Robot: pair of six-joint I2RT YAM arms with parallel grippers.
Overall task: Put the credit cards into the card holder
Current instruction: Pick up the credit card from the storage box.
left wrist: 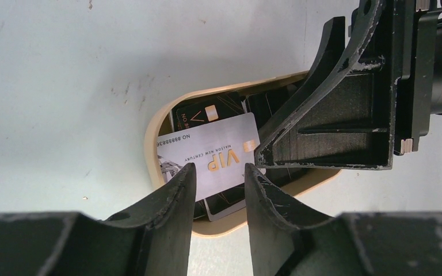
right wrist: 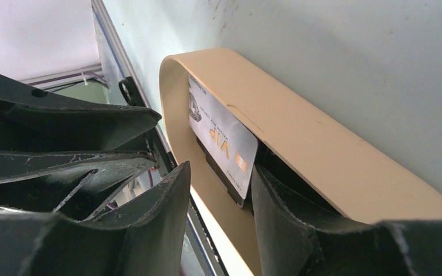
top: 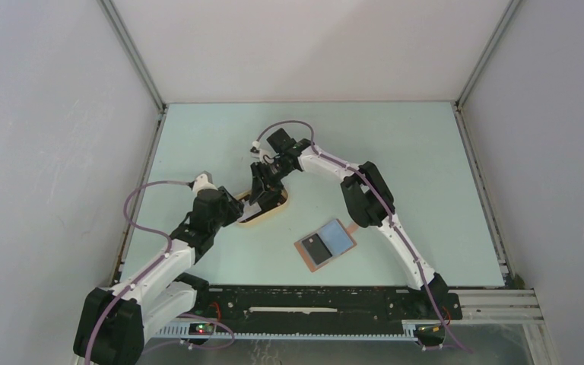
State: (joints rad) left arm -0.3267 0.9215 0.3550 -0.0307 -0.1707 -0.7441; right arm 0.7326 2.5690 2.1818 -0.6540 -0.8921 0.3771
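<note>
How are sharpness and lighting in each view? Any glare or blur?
Top external: even light, soft shadows, sharp, though the wallet is small. Left wrist: print on the silver card is crisp, no glare. Right wrist: its small print is soft, seen at a steep angle.

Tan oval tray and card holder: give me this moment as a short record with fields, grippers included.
tan oval tray: on the table, both grippers at it
tray contents: silver VIP card tilted atop black cards
card holder: open flat on the table, apart from the tray, a dark card lying on it
left gripper: partly closed, fingers straddling the silver card's edge
right gripper: open, at the same card's corner
</note>
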